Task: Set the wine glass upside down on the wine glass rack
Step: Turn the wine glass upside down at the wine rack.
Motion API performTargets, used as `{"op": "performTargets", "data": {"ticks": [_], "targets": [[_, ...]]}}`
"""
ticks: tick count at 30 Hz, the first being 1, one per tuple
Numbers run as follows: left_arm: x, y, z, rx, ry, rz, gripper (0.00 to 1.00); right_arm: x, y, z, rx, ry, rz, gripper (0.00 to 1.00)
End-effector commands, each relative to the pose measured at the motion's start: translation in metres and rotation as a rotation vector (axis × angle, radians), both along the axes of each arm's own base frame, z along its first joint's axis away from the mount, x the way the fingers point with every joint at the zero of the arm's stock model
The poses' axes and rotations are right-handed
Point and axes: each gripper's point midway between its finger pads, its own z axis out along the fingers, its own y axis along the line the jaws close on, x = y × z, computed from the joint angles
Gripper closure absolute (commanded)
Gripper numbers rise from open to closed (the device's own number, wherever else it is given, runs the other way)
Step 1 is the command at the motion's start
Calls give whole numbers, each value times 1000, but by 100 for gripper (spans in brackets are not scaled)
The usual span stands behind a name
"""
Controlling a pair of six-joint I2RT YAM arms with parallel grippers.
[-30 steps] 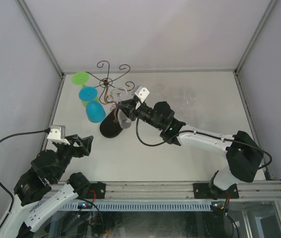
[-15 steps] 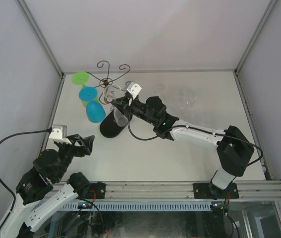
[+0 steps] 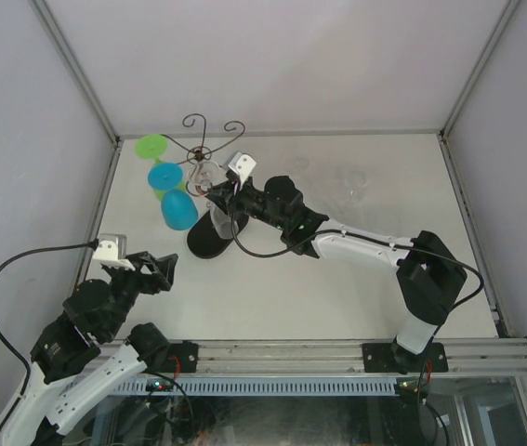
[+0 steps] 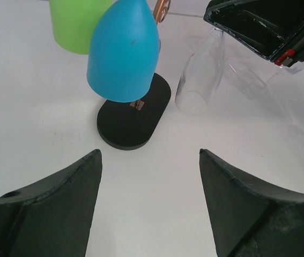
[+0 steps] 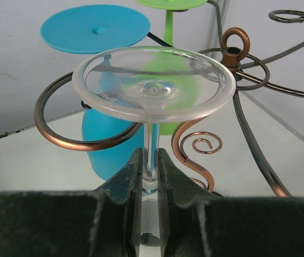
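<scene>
My right hand (image 5: 150,172) is pinched tight on the stem of the glass (image 5: 153,80), bowl down; over the last second I carried it left to the rack (image 3: 204,243) near the tabletop's (image 3: 337,279) far left corner; its foot now sits over a scroll, nearly hung; my left hand (image 4: 149,198) gapes empty

Left gripper (image 4: 149,158) fingers spread wide, nothing between them. Black oval base (image 4: 134,119) sits just beyond. Blue glass (image 4: 124,51) hangs inverted over the base, green glass (image 4: 79,24) behind. Clear wine glass (image 4: 199,75) is tilted right of the base, mouth down, apparently held by the right gripper (image 4: 237,21).
</scene>
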Motion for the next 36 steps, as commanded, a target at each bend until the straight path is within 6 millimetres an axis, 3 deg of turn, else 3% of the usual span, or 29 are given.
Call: {"op": "performTargets", "data": {"ticks": [1,18,31,36], "targets": [[3,-5,8,-28,-28,-6,23,-12,9,39,62,-70,80,100],[5,-6,7,-22,-22,-8,23,-39,16,37,42,-107,238,100],[5,-6,6,-17,-22,-10,23,-45,9,49,93,-138,231,100],[5,-7,6,-19,-21,-10,23,-42,1,43,105,-125,195,100]]}}
